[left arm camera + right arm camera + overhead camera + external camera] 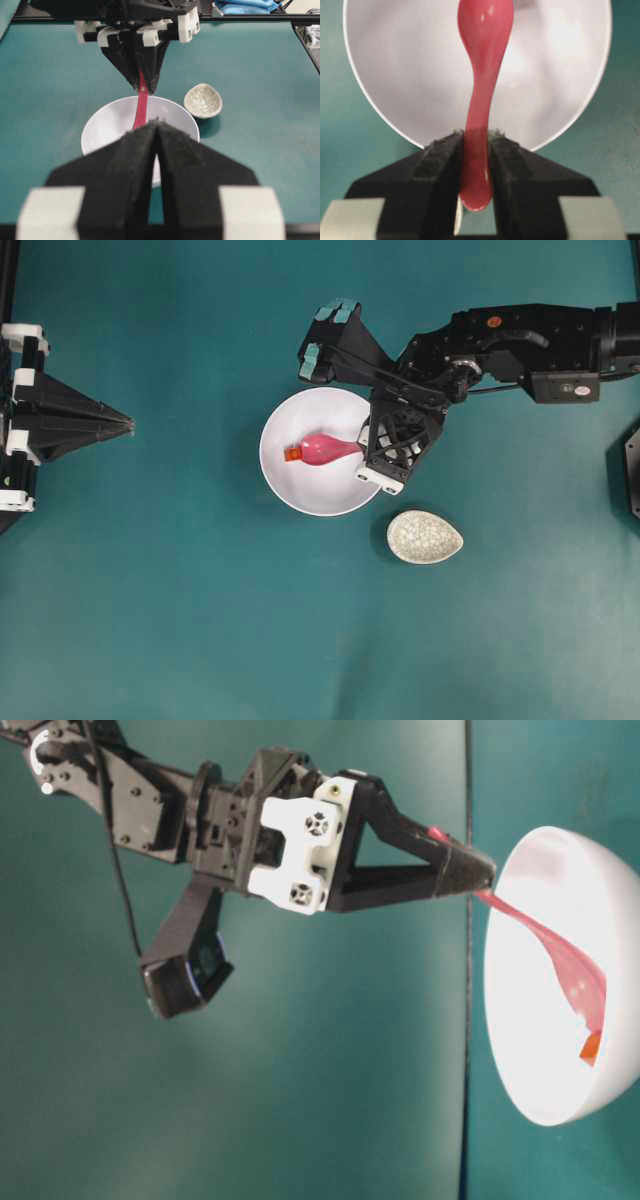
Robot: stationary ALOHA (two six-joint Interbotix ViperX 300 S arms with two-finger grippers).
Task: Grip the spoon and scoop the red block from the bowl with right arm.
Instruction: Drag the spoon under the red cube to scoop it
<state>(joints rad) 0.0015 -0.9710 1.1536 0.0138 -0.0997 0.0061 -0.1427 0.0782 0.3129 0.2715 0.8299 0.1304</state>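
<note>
Spoon (325, 449), clamped by its handle in the right gripper (476, 150), should slide under the block (292, 453) at centre-left of the bowl (300, 495), kept level.

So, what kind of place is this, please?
Probably a lab bench for robot manipulation trials, not a kitchen: a plain teal table mat, two black arms with a right tool clamping a pink spoon, and only staged dishes, a white bowl and a speckled dish.
</note>
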